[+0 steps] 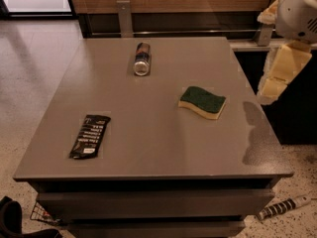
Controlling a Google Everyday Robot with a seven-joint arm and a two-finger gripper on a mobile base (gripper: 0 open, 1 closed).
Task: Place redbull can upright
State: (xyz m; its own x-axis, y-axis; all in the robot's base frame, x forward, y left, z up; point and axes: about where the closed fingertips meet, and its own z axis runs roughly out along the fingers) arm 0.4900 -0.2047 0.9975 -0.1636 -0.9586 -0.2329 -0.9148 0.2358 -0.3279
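Observation:
The redbull can (141, 59) lies on its side at the far middle of the grey table (148, 143), with one silver round end facing the camera. My gripper (271, 86), with cream-coloured parts, hangs off the right edge of the table, well to the right of the can and above table height. It holds nothing that I can see.
A green and yellow sponge (202, 102) lies right of centre. A flat black snack wrapper (89, 136) lies at the front left. A wooden wall and metal posts (124, 18) stand behind the table. A striped object (282, 208) lies on the floor at the front right.

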